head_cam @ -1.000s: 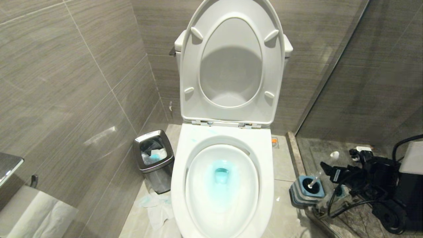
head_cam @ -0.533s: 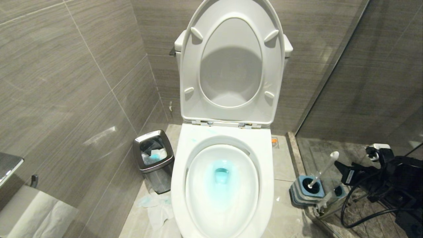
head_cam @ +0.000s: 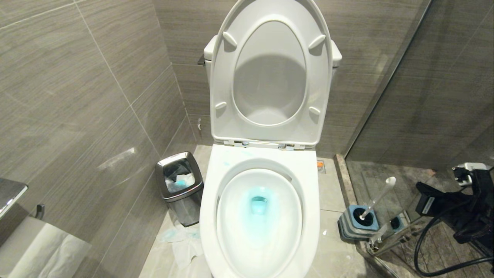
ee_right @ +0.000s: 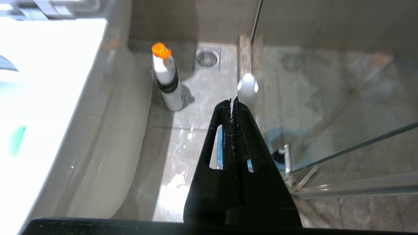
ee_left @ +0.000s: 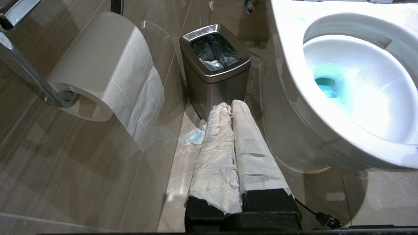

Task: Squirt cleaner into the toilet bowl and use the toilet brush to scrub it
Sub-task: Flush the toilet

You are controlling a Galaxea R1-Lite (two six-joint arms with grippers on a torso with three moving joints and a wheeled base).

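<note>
Cleaner [head_cam: 257,200] tints the water aqua at the bottom of the bowl [head_cam: 308,181], with pale blue smears on the rim at about eleven o'clock, so the squirting step looks done and the scrubbing not begun. Seat and lid [head_cam: 270,73] stand upright against the tank, which leaves the basin fully exposed for a brush.

At about three o'clock from the bowl, the brush [head_cam: 378,195] stands in its blue holder [head_cam: 357,223] on the floor, handle leaning away toward one o'clock, its rounded tip free in the air. That lean offers the upper handle to an arm coming from the right. In the right wrist view the same tip [ee_right: 247,87] sits just past the right end effector [ee_right: 233,101], slightly to one side, not between the fingers; those fingers are pressed together on nothing. In the head view the right arm [head_cam: 455,208] is at the far right edge, apart from the handle. My reading: the grasp has not taken, and the fingers would have to part and line up around the handle.

The left end effector [ee_left: 228,106], its paper-wrapped fingers together and empty, hangs parked beside the bin [ee_left: 215,70] at nine o'clock of the bowl. An orange-capped bottle [ee_right: 167,80] stands on the floor by the pedestal.
</note>
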